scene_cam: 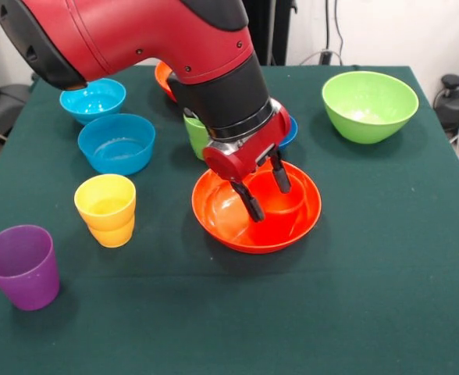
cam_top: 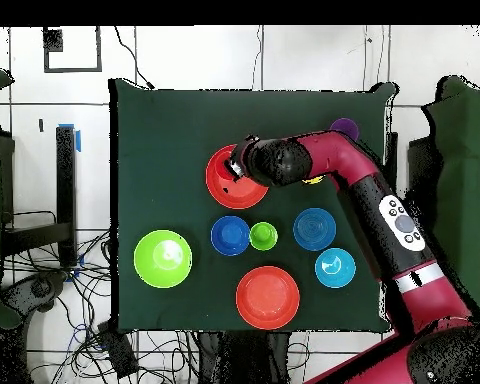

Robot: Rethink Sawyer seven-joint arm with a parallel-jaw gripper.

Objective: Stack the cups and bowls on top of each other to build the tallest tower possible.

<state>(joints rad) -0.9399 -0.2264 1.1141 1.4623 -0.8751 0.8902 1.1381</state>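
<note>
The orange cup (scene_cam: 286,197) sits upright inside the near orange bowl (scene_cam: 214,223), right of centre. The gripper (scene_cam: 265,195) hangs over this bowl with its fingers parted; one finger (scene_cam: 281,175) stands at or inside the cup rim, the other (scene_cam: 249,201) outside it toward bowl centre. Whether the fingers touch the cup wall cannot be determined; nothing is lifted.

Other parts are not all well apart: yellow cup (scene_cam: 106,208) and purple cup (scene_cam: 22,266) at the near left, two light blue bowls (scene_cam: 117,144) (scene_cam: 94,99) behind them, green cup (scene_cam: 197,133) and dark blue bowl (cam_top: 230,235) behind the arm, lime bowl (scene_cam: 369,105) at far right, second orange bowl (cam_top: 267,296) near the base.

Risks:
- An off-centre closure on the thin wall may tip the cup or squeeze it out.
- The glossy bowl may slide if a finger presses on it.
- No stack exists yet beyond cup-in-bowl; the tower is at an early stage.
</note>
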